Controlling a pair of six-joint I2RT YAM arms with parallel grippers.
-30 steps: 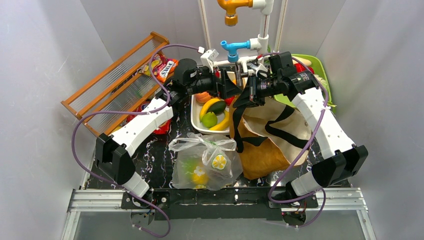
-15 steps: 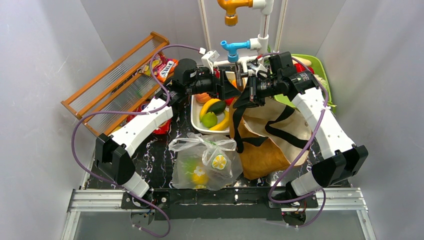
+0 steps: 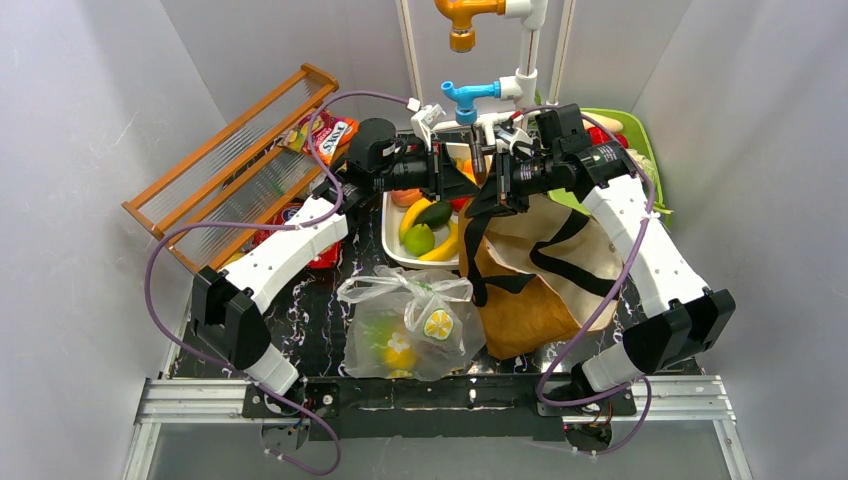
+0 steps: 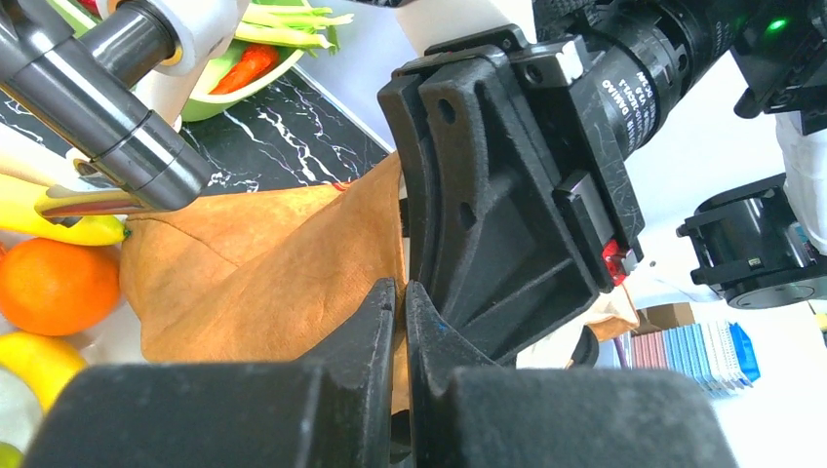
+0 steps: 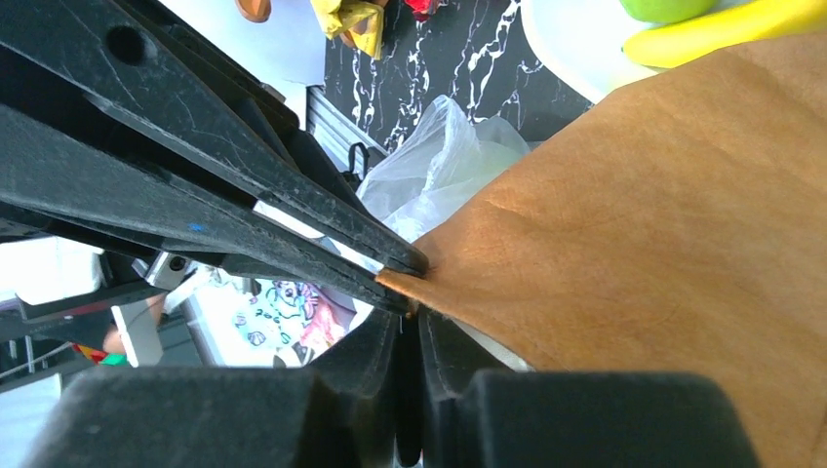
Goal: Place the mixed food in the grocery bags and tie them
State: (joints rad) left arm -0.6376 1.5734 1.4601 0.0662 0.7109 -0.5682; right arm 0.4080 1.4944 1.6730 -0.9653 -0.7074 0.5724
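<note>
1. Your left end effector (image 4: pixel 401 297) is clamped shut on the raised rim of the tan tote (image 3: pixel 525 310).
2. Your right end effector (image 5: pixel 410 322) pinches the same rim, facing it.
3. The tote sits on the counter (image 3: pixel 320 310), beside the plastic bag (image 3: pixel 405 330).

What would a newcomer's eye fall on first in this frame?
Both arms meet at far centre, the left gripper and right gripper pinching the tan tote by its rim. Nearer sits the clear lemon-print bag, already filled; toy fruit lies in the white tray behind it.
</note>
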